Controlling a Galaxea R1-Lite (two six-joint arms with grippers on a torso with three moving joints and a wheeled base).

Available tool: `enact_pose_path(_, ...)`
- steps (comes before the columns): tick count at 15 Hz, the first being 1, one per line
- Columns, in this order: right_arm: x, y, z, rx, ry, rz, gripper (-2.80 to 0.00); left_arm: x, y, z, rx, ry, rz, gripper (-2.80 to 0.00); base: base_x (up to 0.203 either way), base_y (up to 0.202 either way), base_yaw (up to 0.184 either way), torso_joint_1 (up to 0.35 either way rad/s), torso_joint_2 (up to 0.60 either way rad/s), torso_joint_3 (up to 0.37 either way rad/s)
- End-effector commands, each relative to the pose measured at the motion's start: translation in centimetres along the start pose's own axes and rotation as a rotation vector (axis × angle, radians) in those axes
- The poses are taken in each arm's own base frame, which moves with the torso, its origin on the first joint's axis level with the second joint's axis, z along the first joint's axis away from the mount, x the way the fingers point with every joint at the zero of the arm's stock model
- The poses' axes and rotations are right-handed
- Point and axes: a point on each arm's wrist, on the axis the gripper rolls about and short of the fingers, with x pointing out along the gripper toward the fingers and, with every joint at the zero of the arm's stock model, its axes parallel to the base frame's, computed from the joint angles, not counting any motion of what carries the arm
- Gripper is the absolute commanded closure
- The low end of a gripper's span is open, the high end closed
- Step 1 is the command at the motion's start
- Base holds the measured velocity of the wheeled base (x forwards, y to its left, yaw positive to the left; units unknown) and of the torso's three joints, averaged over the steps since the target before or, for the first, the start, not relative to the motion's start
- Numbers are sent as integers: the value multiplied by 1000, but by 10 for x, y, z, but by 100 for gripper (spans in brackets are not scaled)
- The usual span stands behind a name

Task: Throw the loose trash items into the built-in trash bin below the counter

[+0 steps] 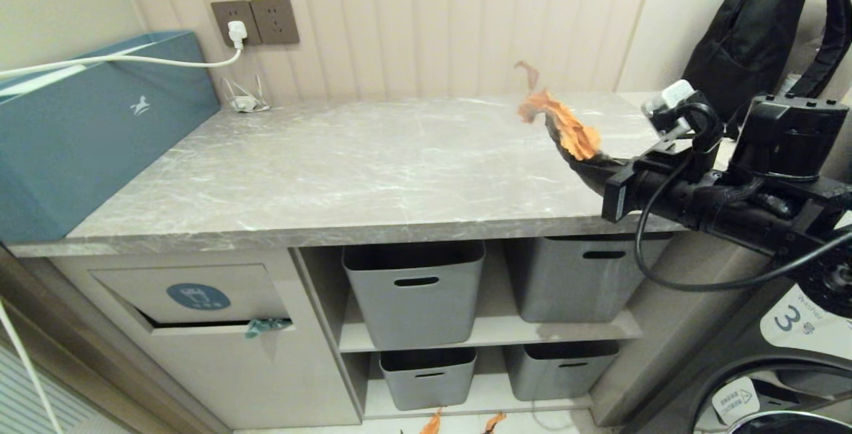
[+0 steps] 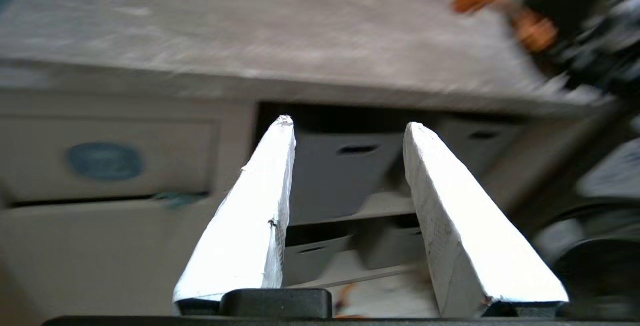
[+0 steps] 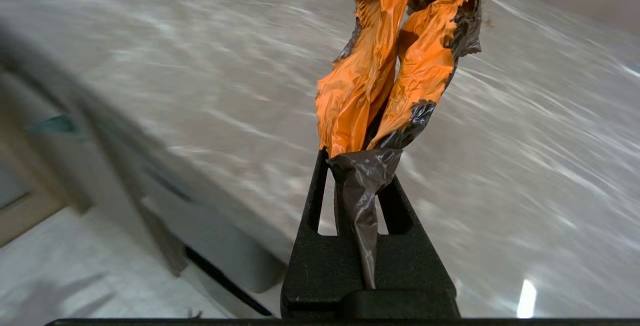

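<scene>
My right gripper [image 3: 360, 158] is shut on the dark plastic end of a loose trash item [image 3: 380, 76], a twisted orange papery scrap with a shiny dark wrapper. In the head view this trash [image 1: 566, 128] hangs just above the right end of the grey marble-look counter [image 1: 366, 161]. The built-in trash bin [image 1: 193, 294], a beige flap with a blue oval icon, sits below the counter at the left and is tilted slightly ajar. Two small orange shreds [image 1: 432, 424] lie on the floor. My left gripper [image 2: 350, 126] is open and empty in front of the cabinet, outside the head view.
A small teal scrap [image 1: 266, 326] sticks out at the flap's lower right corner. Grey tubs [image 1: 416, 301] fill the shelves under the counter. A teal box [image 1: 86, 134] stands at the counter's left end. A black backpack [image 1: 752, 28] hangs at the right.
</scene>
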Motion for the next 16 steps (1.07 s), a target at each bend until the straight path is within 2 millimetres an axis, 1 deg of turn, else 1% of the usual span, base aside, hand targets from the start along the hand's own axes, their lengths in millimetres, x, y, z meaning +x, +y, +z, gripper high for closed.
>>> enact_pose_path(1, 5, 17, 3, -16, -39, 128, 0, 68, 3, 47, -192, 148, -93, 0, 0, 0, 0, 0, 0, 0)
enact_pose_path(2, 7, 26, 8, -25, -68, 193, 0, 91, 3, 62, -289, 193, -172, 0, 0, 0, 0, 0, 0, 0)
enact_pose_path(3, 9, 37, 12, -29, -90, 246, 0, 113, 3, 70, -394, 243, -248, 0, 0, 0, 0, 0, 0, 0)
enact_pose_path(4, 8, 49, 20, -30, -118, 300, 0, 136, 1, 73, -511, 291, -333, 0, 0, 0, 0, 0, 0, 0)
enact_pose_path(5, 6, 61, 27, -23, -141, 348, 0, 154, -4, 75, -608, 306, -425, -280, 0, 0, 0, 0, 0, 0)
enact_pose_path(7, 4, 82, 41, -5, -179, 417, 0, 183, -10, 69, -729, 333, -530, -280, 0, 0, 0, 0, 0, 0)
enact_pose_path(9, 6, 83, 53, -10, -217, 423, 0, 206, -13, 59, -845, 382, -557, -280, 0, 0, 0, 0, 0, 0)
enact_pose_path(11, 7, 91, 60, -7, -218, 453, 0, 226, -15, 45, -882, 420, -569, -280, 0, 0, 0, 0, 0, 0)
enact_pose_path(14, 11, 102, 64, -5, -224, 489, 0, 255, -28, 22, -890, 473, -610, -280, 0, 0, 0, 0, 0, 0)
enact_pose_path(16, 13, 114, 63, -1, -220, 526, 0, 276, -41, 14, -893, 480, -623, -280, 0, 0, 0, 0, 0, 0)
